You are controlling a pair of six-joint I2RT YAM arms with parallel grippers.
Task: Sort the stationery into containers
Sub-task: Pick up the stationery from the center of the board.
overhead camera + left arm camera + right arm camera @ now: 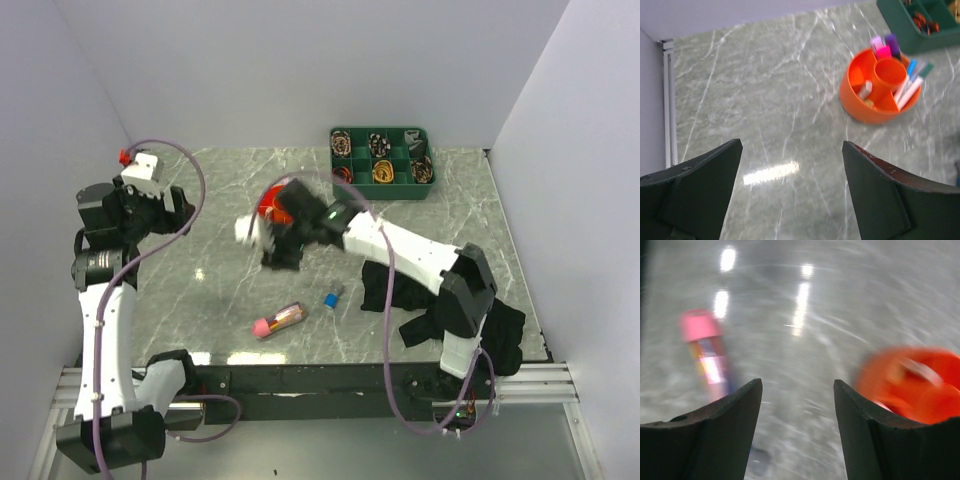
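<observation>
A: Both hands look released to me. The right hand [796, 385] has its fingers spread with only table [765, 90] showing between them. The left hand [791, 145] hangs wide and empty at the left of the overhead view.

B: Agreed. The orange organiser [855, 102] sits just left of centre in the overhead view, half hidden under the right wrist. It has pink and purple markers [885, 47], white pens [910, 87] and an eraser [866, 90] in its sections.

A: So what's left out?

B: The pink case [278, 320], lying slanted at lower centre, and a small blue-capped piece [331, 298] just to its right. Both are well apart from the organiser.

A: The case next, I'd guess.

B: Then turn the wrist so the fingers cross its narrow side and grip near the middle — it's round and may roll. Lift it above the rim and let go over a free section, not onto the pens. That wrist view is blurred — I'd settle before coming down.
</observation>
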